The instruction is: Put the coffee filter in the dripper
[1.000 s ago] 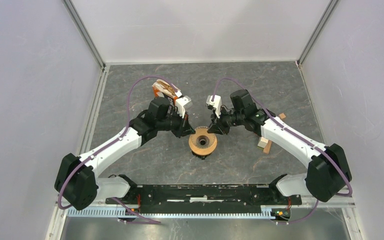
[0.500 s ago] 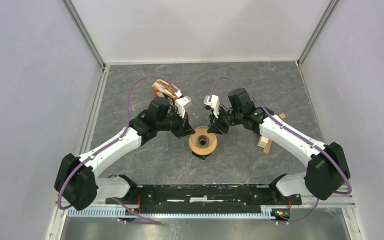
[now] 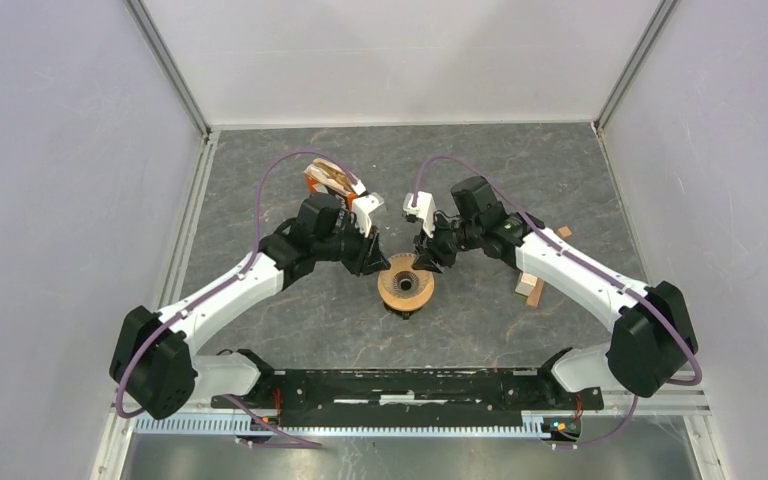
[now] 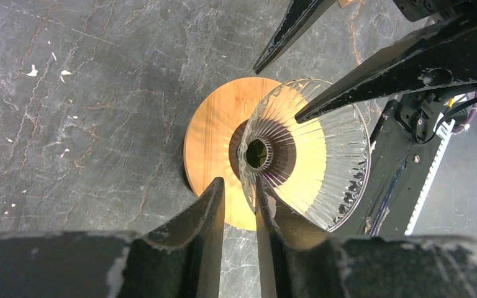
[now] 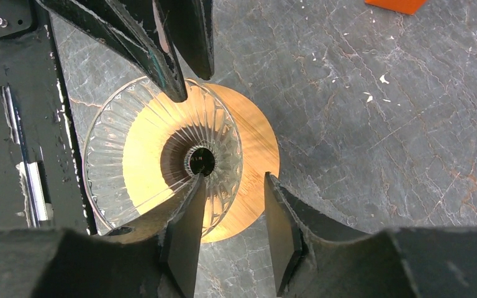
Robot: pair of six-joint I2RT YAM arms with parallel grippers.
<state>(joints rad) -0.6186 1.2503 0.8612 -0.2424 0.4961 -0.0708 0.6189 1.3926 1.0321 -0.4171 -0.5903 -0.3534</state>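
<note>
The dripper (image 3: pixel 405 285), a clear ribbed glass cone on a round tan wooden collar, stands mid-table on a black base. My left gripper (image 3: pixel 376 262) straddles its rim from the left. In the left wrist view its jaws (image 4: pixel 239 184) are narrowly apart: one finger is inside the glass (image 4: pixel 304 149) against the wall, the other outside with a small gap. My right gripper (image 3: pixel 428 258) straddles the rim from the right. In the right wrist view it (image 5: pixel 230 178) is open wider around the glass wall (image 5: pixel 161 143). No filter lies in the cone.
An orange holder (image 3: pixel 324 180) with brown paper in it stands behind the left wrist, and its corner shows in the right wrist view (image 5: pixel 392 4). Small wooden blocks (image 3: pixel 532 288) lie by the right forearm. The arms' black base rail (image 3: pixel 400 385) runs along the near edge.
The right wrist has shifted slightly left and back over the dripper. The left arm and the dripper have hardly moved.
</note>
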